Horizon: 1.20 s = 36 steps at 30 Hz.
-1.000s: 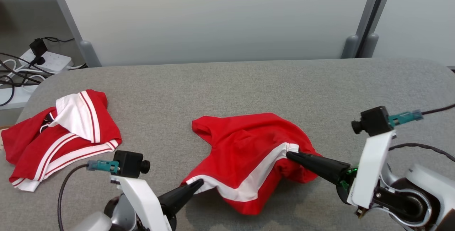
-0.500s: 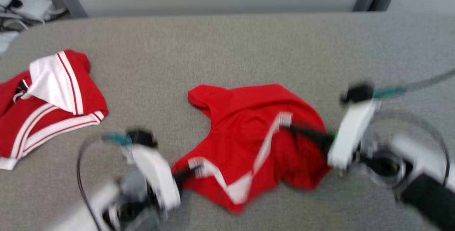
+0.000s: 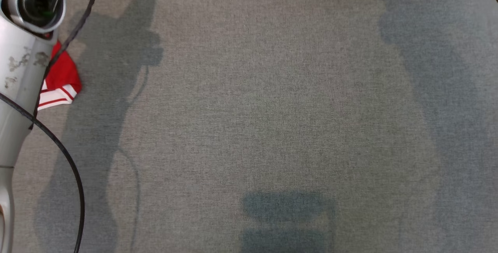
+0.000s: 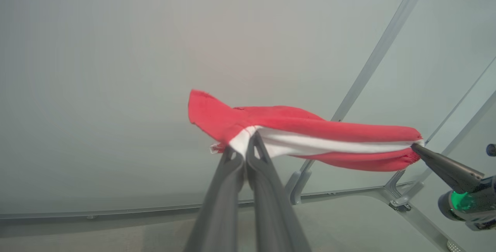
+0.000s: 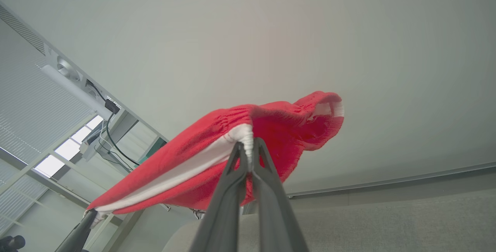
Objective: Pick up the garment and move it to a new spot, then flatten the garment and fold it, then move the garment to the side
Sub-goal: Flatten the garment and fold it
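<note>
While the grey cloth-covered table (image 3: 249, 109) lies crossed by shadows under the head camera, the red garment (image 4: 310, 128) with its white band is held up off it, drawn out in the air between the two claws, in front of a pale wall panel (image 4: 116, 50). Which part of the table lies below the garment I cannot tell, though the wrist views show the table's far edge beneath it. A pale forearm (image 3: 19, 74) runs down the left side of the head view. Partly hidden behind it, a second red-and-white garment (image 3: 62, 81) rests on the table. The left gripper (image 4: 245, 145) has its fingers pressed together on one end of the white band. The right gripper (image 5: 248, 143) pinches the gathered white band at the other end. A thin black cable (image 3: 66, 159) loops down beside the forearm.
</note>
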### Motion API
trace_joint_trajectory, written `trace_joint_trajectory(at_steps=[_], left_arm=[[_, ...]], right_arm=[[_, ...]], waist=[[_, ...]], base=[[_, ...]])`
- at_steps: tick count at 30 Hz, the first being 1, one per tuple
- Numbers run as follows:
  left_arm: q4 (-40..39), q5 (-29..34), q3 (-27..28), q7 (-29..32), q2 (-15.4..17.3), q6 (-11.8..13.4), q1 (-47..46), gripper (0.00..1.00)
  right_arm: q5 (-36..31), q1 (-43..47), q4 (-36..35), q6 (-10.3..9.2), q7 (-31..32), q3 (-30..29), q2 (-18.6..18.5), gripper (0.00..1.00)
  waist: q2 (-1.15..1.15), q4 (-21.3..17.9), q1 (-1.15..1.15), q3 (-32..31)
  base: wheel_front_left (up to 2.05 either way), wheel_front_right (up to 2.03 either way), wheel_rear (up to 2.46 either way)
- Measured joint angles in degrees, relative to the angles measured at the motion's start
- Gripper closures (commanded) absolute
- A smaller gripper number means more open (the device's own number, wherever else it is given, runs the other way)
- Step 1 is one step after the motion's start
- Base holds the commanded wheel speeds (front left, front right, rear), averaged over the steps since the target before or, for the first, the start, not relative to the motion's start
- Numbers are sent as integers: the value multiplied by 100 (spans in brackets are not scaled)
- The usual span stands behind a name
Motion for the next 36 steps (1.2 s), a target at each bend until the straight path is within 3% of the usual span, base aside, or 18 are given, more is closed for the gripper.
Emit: trace_joint_trajectory(at_steps=[5,12,16,24,36], left_arm=[[435,-348,-93,-126,-100,-159,376,100],[308,-792,-710,-604,-108,-176,1912,100],[93,-1042,-932,-899,-46,-176,2242,100],[-108,-1178,-1451,-1220,0,-176,3177,100],[-137,-1102,-1143,-1263,-358,-176,4628,100]], right_arm=[[275,352,-38,0,499,80,-134,100],[680,1731,-755,-1,1025,210,-336,100],[725,2453,-1078,-1,945,203,-541,100],[866,3572,-1506,-1,724,101,-581,100],[996,4979,-1840,-1,597,-23,-454,100]], waist=[[0,-56,0,315],[0,-144,0,500],[0,-97,0,306],[0,1,0,-316],[0,57,0,-1375]], base=[[0,0,0],[0,0,0],[0,0,0],[0,0,0],[0,0,0]])
